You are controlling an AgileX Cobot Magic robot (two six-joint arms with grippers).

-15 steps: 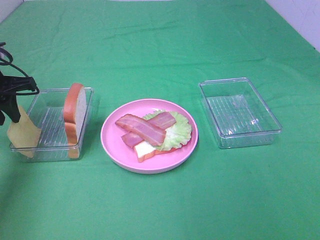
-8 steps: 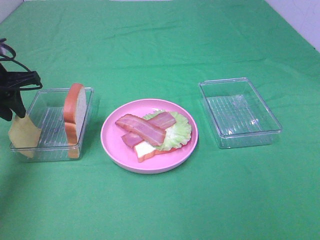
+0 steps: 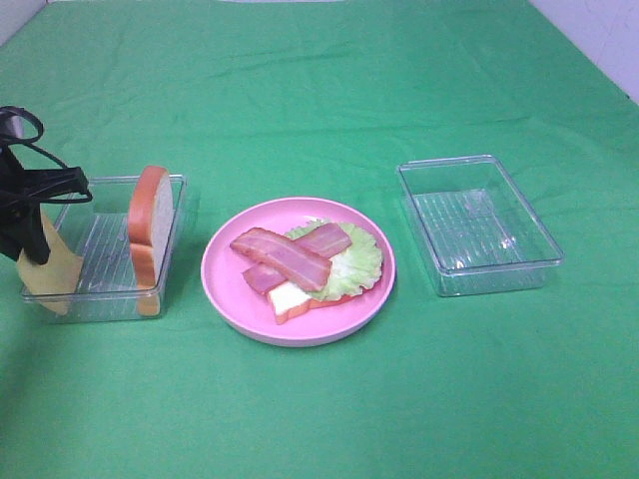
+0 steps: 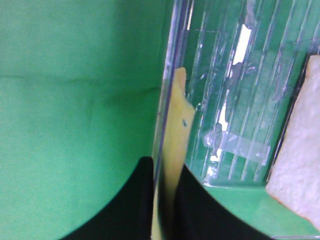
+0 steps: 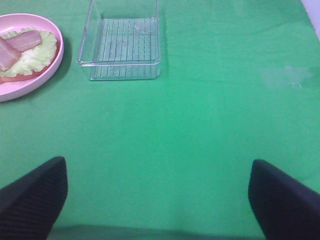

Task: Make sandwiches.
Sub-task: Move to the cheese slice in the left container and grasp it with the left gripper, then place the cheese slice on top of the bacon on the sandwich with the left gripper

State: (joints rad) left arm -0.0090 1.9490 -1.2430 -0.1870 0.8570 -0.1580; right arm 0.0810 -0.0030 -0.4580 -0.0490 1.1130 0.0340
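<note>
The left claw (image 3: 38, 249) is clamped on the yellow cheese square (image 3: 48, 271), taken by its upper edge at the far-left wall of the left clear tray (image 3: 110, 299), at about nine o'clock from the pink plate (image 3: 225, 289). In the left wrist view the cheese square is seen pinched between the black fingers (image 4: 192, 205), right beside the tray wall. Inside the same tray a white bread slice (image 3: 148, 228) with orange-brown crust stands on edge against the right-hand wall. At the centre of the green worktop (image 3: 319, 419) the plate carries the lower bread slice (image 3: 290, 299), the ruffled lettuce (image 3: 361, 261) and the crossed bacon strips (image 3: 285, 257). At three o'clock from the plate a second clear tray (image 3: 547, 261) is seen. The right claw (image 5: 157, 195) hangs wide open over bare cloth, holding nothing. The cheese is judged thin, light and somewhat floppy, so an edge pinch suits it, though the tray wall could snag it on lifting. The standing slice looks thick and foam-like and is best taken across its flat faces.
</note>
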